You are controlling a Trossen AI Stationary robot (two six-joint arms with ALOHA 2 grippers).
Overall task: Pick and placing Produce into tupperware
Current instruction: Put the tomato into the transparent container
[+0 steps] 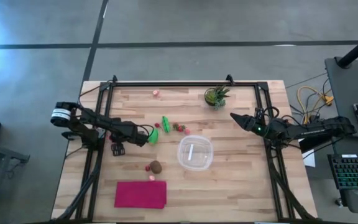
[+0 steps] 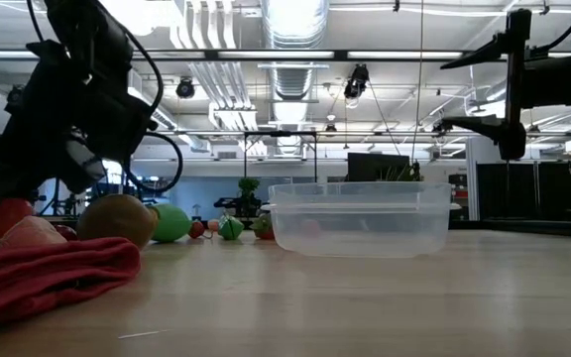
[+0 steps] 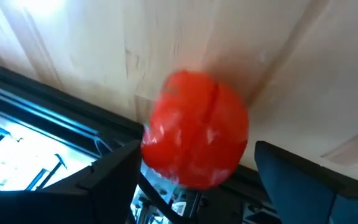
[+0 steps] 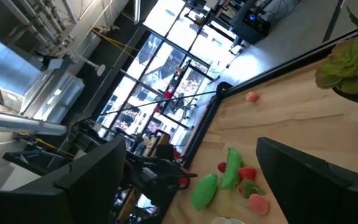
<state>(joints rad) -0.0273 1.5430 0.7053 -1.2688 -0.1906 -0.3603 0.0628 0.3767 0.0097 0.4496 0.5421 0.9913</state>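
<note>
No readable text, labels or numbers — none legible on any surface.

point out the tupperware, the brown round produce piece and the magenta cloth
tupperware [image 1: 207, 163]: high view, on its lower right rim
brown round piece [image 1: 156, 166]: high view, on its top
magenta cloth [image 1: 140, 193]: high view, on its middle

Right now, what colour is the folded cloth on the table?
Magenta; the cloth shows best in the high view.
</note>
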